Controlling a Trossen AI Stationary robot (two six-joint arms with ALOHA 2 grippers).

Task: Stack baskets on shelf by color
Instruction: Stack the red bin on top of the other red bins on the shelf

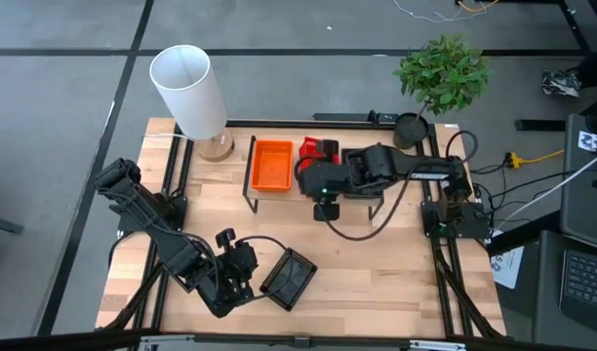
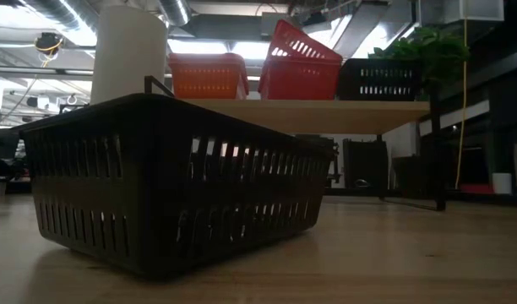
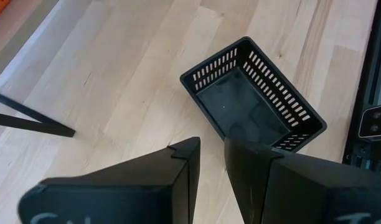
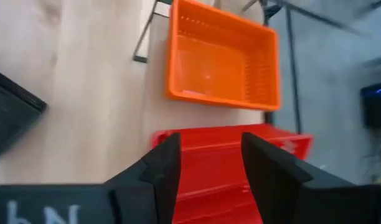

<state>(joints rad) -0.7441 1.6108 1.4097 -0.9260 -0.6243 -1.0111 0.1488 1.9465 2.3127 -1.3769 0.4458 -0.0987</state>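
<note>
The right gripper [image 4: 206, 165] hung over the shelf [image 2: 326, 116], above the red baskets [image 4: 221, 162]. Its two dark fingers [image 4: 159, 168] stood apart, and a red basket's near wall showed in the gap between them. Whether they touched the basket could not be told. Seen level from the table, two red baskets [image 2: 299, 63] sat at the middle of the shelf, one level and the other tilted in its top.

On the shelf beside them, toward the white lamp [image 1: 189, 90], an orange basket [image 1: 271, 165] lay flat with its open side up. On the red baskets' other side stood a black basket [image 2: 383, 80], also on the shelf. From above, the right arm covered that part of the shelf.

The left gripper [image 3: 210, 168] hovered off the shelf, over the near part of the table [image 1: 377, 273], its fingers [image 3: 184, 163] only a narrow gap apart and holding nothing. Just beside it, another black basket [image 3: 253, 102] rested on the bare wood, open side up and empty, lying at an angle to the shelf's long edge. Its mesh walls had rows of upright slots and its floor was smooth.

A potted plant [image 1: 440, 76] stood at the table's far corner, beyond the shelf.
</note>
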